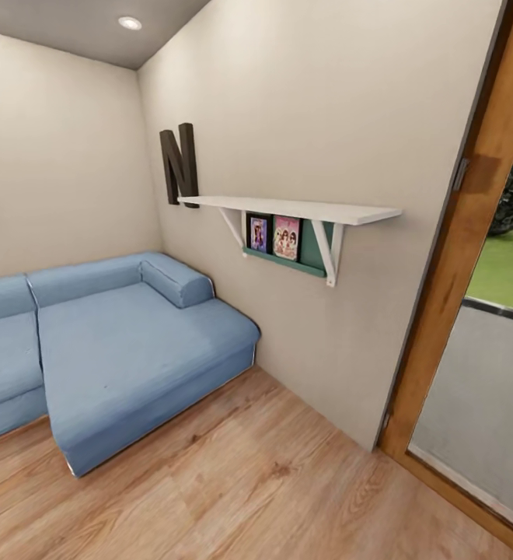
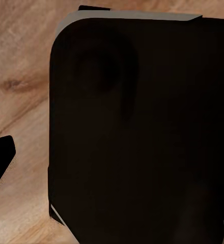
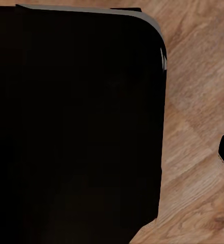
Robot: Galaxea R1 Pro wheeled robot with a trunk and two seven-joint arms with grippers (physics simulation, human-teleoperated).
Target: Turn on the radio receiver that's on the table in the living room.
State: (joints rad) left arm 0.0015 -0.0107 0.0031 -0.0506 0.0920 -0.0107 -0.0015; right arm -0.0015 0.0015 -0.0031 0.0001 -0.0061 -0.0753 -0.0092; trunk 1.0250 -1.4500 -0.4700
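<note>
A blue sofa (image 1: 124, 350), a white wall shelf (image 1: 303, 210) and wood floor (image 1: 272, 482) were visible — no radio or counter in sight, so its handling went unjudged — and either end effector's state was impossible to tell.

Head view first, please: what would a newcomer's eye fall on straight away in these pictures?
Most likely the big blue sofa, set in the room's corner on the wooden floor. Next, the dark letter N on the wall, just above the far end of a white shelf with two framed pictures under it. On the right, a wooden door frame opens onto green grass outside.
</note>
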